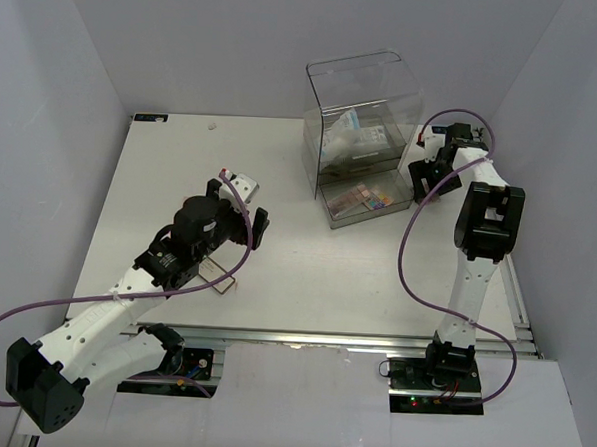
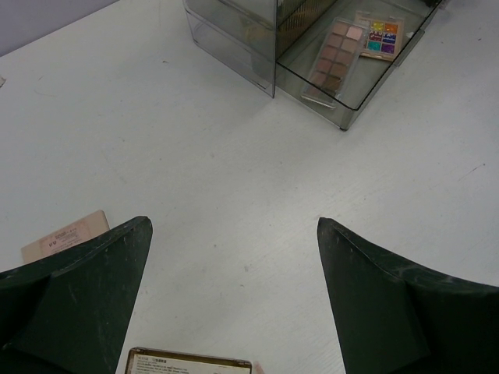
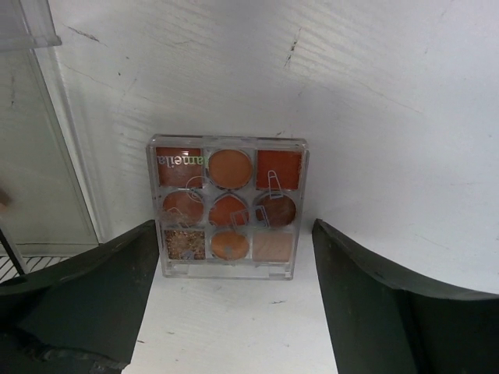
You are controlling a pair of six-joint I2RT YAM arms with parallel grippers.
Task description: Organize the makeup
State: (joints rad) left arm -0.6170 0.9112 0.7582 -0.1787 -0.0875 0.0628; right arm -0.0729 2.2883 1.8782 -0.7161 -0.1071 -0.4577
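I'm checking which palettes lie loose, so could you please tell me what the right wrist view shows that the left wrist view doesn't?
Only the right wrist: an orange-brown palette lying on the table, seen between the fingers of the open right claw. Only the left wrist: the open drawer holding a pink palette and a multicoloured palette. Both: the white table and the clear drawer box.

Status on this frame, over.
Left gripper open, right gripper open. Orange palette on table under right gripper, ungripped. Brown palette, multicoloured palette in open drawer. Nothing obstructing.

White-shelled left arm (image 1: 98, 318) and right arm (image 1: 468, 282) carry black joint housings (image 1: 491, 219), looping purple cables (image 1: 401, 251) and dark tool fingers (image 2: 78, 304).
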